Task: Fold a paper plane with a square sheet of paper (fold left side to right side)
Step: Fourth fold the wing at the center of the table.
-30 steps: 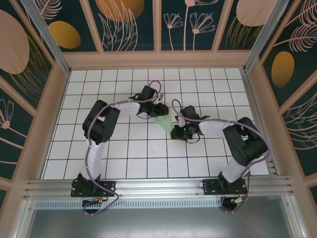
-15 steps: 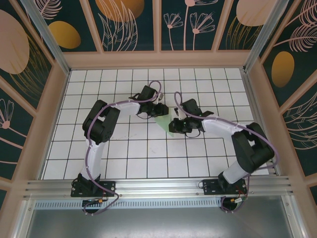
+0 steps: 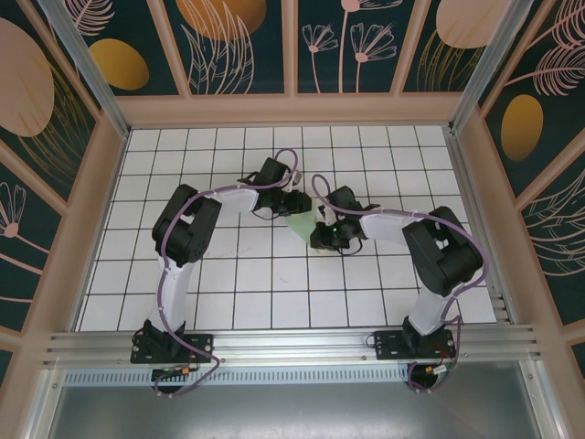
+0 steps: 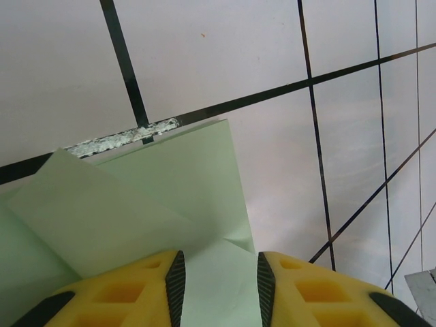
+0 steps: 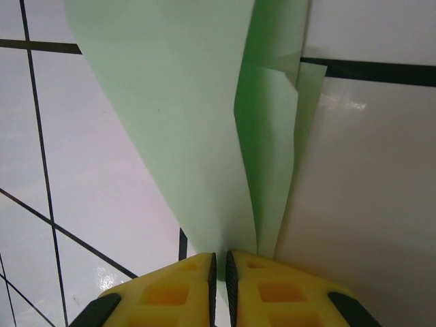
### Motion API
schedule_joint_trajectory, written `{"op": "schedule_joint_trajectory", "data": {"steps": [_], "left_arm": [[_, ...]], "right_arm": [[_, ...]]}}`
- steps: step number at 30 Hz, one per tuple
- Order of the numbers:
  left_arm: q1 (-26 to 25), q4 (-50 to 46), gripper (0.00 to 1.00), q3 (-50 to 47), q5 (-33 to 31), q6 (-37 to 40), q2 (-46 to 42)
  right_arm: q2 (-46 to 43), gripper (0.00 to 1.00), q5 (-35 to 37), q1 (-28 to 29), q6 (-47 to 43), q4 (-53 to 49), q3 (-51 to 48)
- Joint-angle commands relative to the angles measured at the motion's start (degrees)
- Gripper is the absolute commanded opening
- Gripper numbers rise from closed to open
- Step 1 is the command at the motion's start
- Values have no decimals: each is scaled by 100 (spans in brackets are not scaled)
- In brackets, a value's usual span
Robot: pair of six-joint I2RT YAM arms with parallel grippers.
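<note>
Right now my right gripper [image 5: 220, 269] has its yellow pads pressed almost together. The narrow, tapering end of the sheet of paper [image 5: 177, 102] runs straight into the slit between them, so I read that as a pinch on the paper's point. My left gripper [image 4: 219, 276] stands with its pads apart. Through the gap I see flat paper lying on the tile; nothing is nipped there, though I cannot tell whether the tips press down on the sheet. Outward from my right jaws the paper widens into a long wedge, with a raised crease down its middle and a narrower layer on its right. From my left wrist, two flaps overlap, their edges meeting in a small corner just ahead of the pads. From above, the sheet lies about mid-table on the white grid table [image 3: 228, 274], between my grippers, the left at its far end and the right at its near end. I judge the nose folds made and the lengthwise fold, left side onto right, in hand. Next I should carry the pinched layer across while my left steadies the far end, matching the edges before creasing, since thin paper may slide or buckle.
</note>
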Motion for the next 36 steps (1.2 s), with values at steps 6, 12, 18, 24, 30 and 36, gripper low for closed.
{"op": "schedule_joint_trajectory", "data": {"steps": [6, 12, 18, 24, 30, 36], "left_arm": [[375, -905, 42, 215, -144, 399, -383], [505, -891, 46, 79, -56, 511, -1136], [441, -187, 43, -1020, 298, 260, -1850], [-26, 554, 40, -1873, 695, -92, -1994], [-306, 1223, 37, -2162, 1022, -506, -1795], [-356, 1393, 34, -2096, 1067, -657, -1451]], "right_arm": [[233, 11, 243, -230, -36, -485, -600], [249, 3, 283, -303, -34, -433, -726], [279, 2, 266, -318, -39, -348, -690], [344, 3, 245, -326, -34, -312, -671], [353, 2, 272, -327, -39, -325, -693], [368, 2, 257, -327, -35, -308, -701]]}}
